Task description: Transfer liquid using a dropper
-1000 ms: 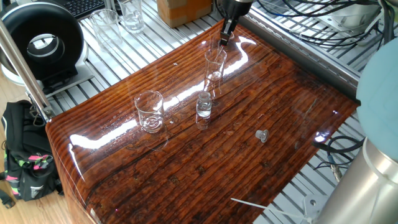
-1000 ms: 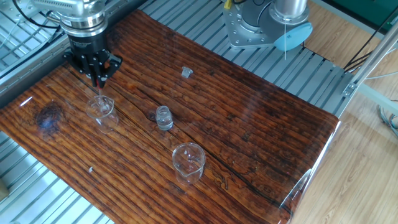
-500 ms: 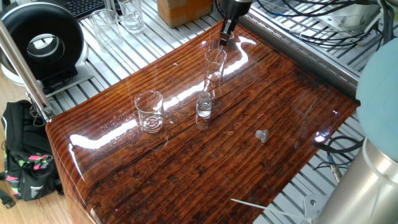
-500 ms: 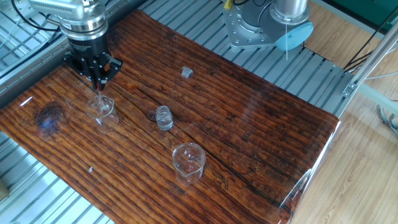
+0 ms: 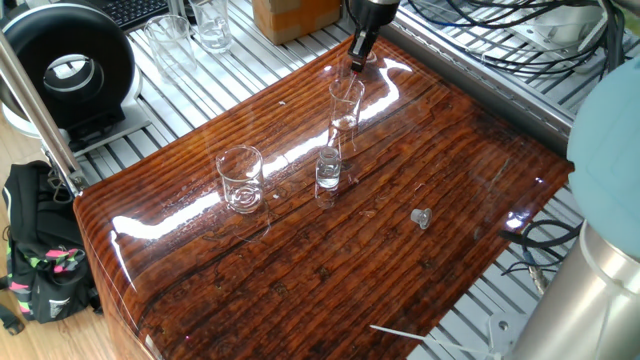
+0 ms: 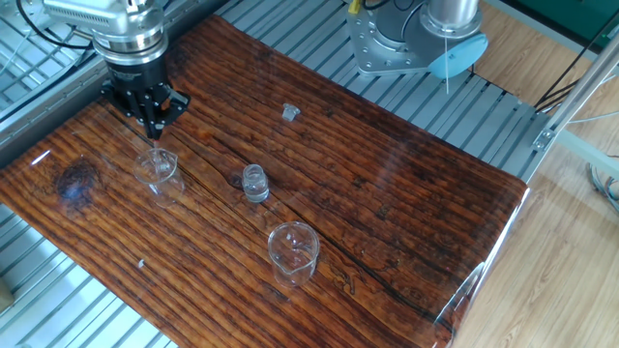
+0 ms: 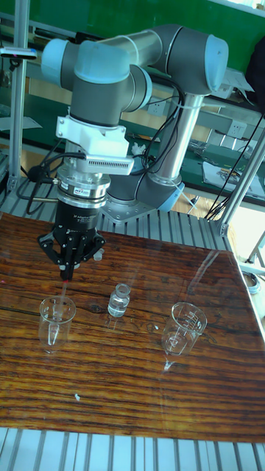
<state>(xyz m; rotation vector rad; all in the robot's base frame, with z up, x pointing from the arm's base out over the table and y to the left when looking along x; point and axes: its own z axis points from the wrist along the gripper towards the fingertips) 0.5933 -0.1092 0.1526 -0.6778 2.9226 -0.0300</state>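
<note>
My gripper (image 7: 68,271) hangs over the back of the wooden table, shut on the dropper (image 7: 67,283). The dropper's small red bulb sits between the fingertips and its thin clear tube points down. Its tip is just inside the mouth of a tall clear glass (image 7: 57,320). The other fixed view shows the same: gripper (image 6: 153,124), dropper (image 6: 157,145), tall glass (image 6: 157,170). In the first fixed view the gripper (image 5: 357,58) is above that glass (image 5: 345,108). A small clear vial (image 5: 328,170) stands beside it. The liquid in the vial is clear.
A clear beaker (image 5: 240,178) stands toward the table's front-left, also in the tall view (image 7: 184,324). A small cap (image 5: 421,217) lies alone on the wood. Spare glassware (image 5: 190,30) and a cardboard box (image 5: 295,15) sit behind the table. A black round device (image 5: 65,65) is at the left.
The gripper with the dropper has shifted slightly sideways above the tall glass. The glassware has not moved.
</note>
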